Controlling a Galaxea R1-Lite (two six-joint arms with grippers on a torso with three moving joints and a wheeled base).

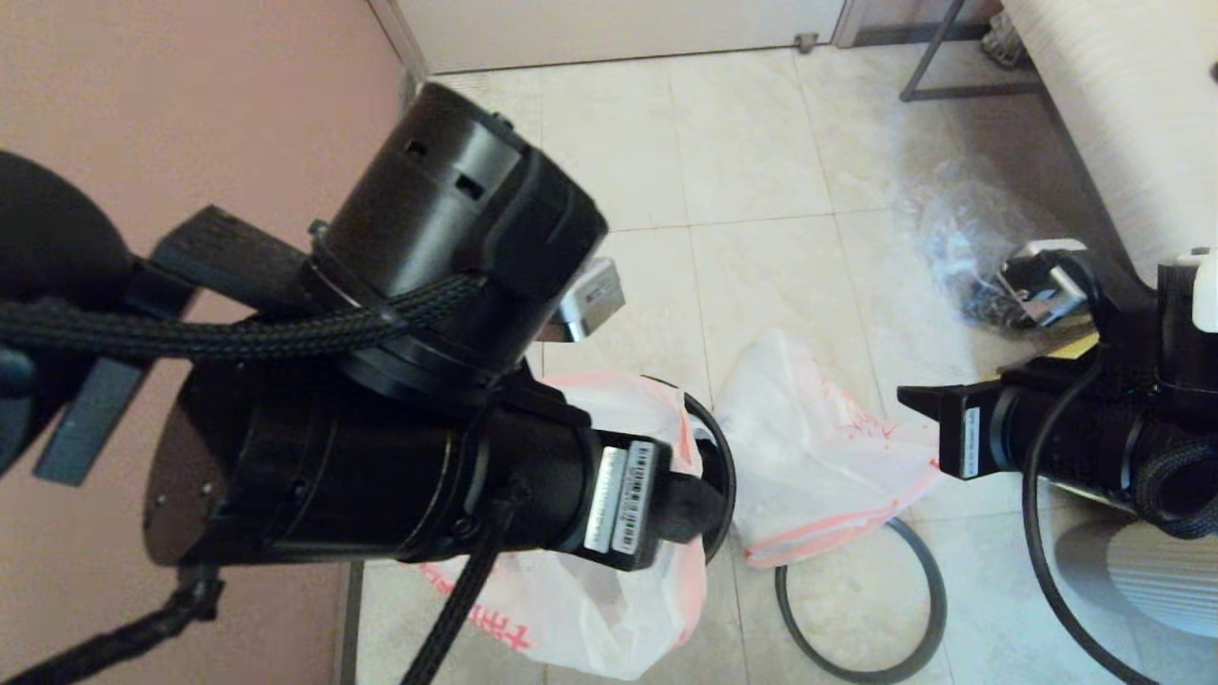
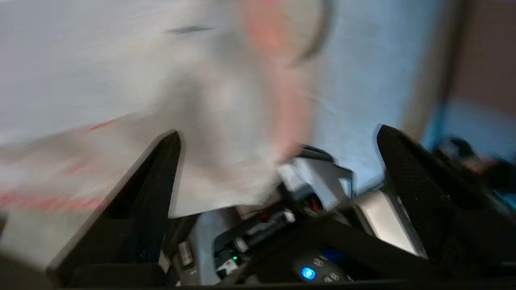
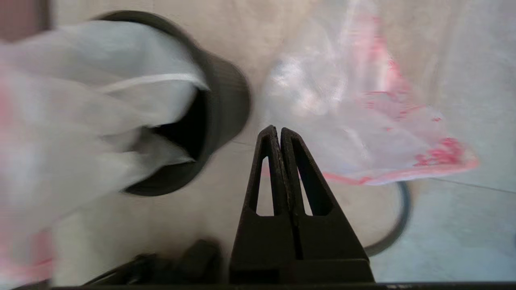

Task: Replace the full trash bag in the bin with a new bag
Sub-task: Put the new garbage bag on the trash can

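Two bags: one white bag draped over bin, second bag on floor beside hoop. Left gripper spread wide, empty; right gripper clenched, empty.

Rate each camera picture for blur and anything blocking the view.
Head view: sharp, but the left arm hides most of the bin. Left wrist view: heavily smeared, the white bag just a streak. Right wrist view: softer blur, shut right hand crisp.
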